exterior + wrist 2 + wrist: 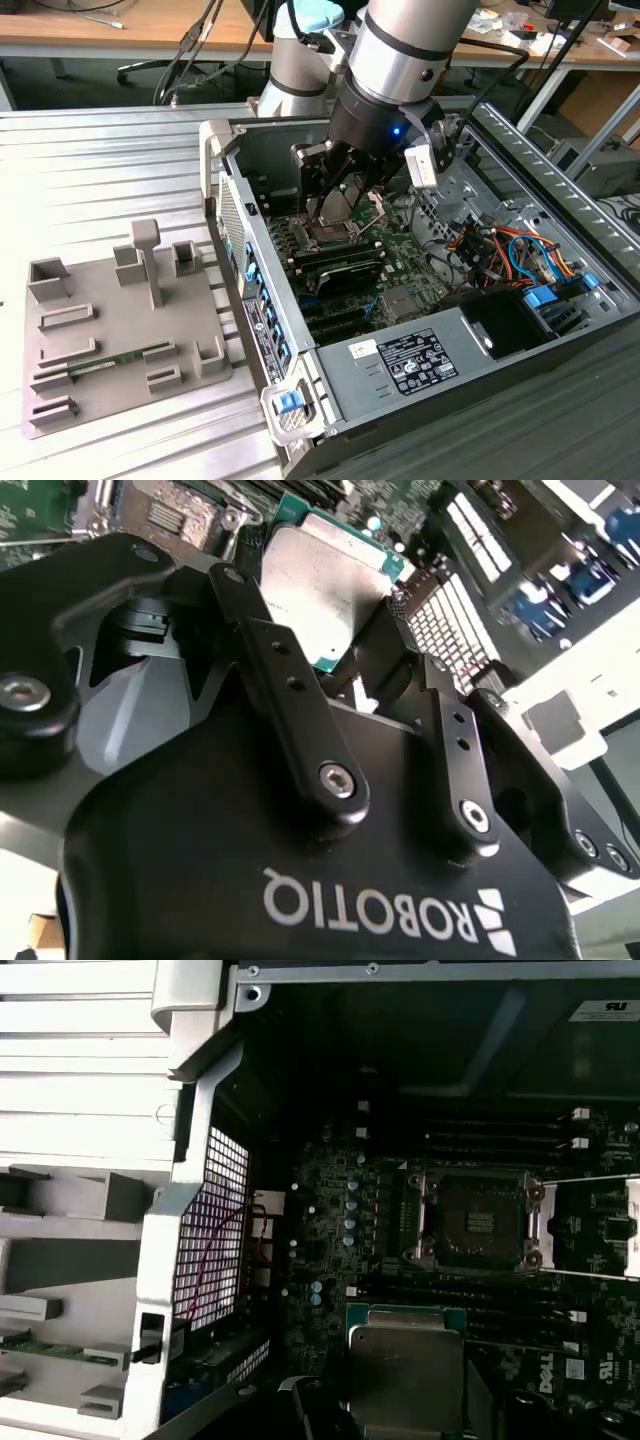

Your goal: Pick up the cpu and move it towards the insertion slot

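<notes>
Held between the black fingers (300, 720) of the tool (350, 670) is the cpu (325, 585), gripped at its edges and carried clear of the board inside the open computer case (560, 390). In the exterior view the tool (340, 195) is seen hanging over the motherboard (400, 290), just above the insertion slot (335, 235). In the first wrist view the cpu (405, 1365) is seen near the insertion slot (475, 1220) but not over it, with a row of black memory slots (450, 1290) lying between them as pictured. The step is judged to be the carry toward the slot, well advanced but not finished. For a good result the chip should be kept flat and level, its edges squared to the socket walls, and the approach kept slow so that nothing is dragged across the socket bed; the raised silver frame (630, 1230) beside the socket should be given room. The cpu is a small flat square with a dull silvery metal top and a thin teal-green rim around it. Whether its orientation mark matches the socket corner cannot be told here, the chip being partly covered by the fingers. Beside the case, on the table (100, 170), a grey tray (120, 330) is left standing.
</notes>
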Tool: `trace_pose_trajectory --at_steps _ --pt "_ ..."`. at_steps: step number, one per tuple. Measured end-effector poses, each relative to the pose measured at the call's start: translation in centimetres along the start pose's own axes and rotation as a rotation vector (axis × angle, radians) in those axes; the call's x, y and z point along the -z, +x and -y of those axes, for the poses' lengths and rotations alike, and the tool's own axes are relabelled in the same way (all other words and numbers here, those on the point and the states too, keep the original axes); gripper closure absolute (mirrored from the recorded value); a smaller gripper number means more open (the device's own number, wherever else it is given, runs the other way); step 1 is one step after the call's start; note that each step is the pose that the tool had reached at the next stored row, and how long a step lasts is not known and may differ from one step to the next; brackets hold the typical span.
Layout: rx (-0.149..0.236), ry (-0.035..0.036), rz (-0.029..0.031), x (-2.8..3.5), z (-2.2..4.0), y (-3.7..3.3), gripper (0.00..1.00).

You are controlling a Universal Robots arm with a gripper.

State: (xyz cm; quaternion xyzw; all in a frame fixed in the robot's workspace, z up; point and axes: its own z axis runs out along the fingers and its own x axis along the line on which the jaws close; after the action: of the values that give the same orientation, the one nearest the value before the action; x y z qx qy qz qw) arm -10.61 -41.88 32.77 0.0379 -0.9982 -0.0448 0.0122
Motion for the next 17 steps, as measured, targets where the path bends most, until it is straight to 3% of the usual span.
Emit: trace_pose_trajectory --at_steps 5,9,11,14,17 --pt "0.0 0.0 -0.0009 -0.73 0.17 -1.31 0.45" --pt "0.0 0.0008 -0.0023 -1.35 0.22 -3.4 0.45" --pt "0.0 0.0016 -0.0029 -1.57 0.19 -4.04 0.45" --pt "-0.001 0.011 -0.0041 -1.97 -0.06 -5.29 0.45" --pt "-0.001 0.011 -0.0056 -2.45 -0.14 -6.44 0.45"
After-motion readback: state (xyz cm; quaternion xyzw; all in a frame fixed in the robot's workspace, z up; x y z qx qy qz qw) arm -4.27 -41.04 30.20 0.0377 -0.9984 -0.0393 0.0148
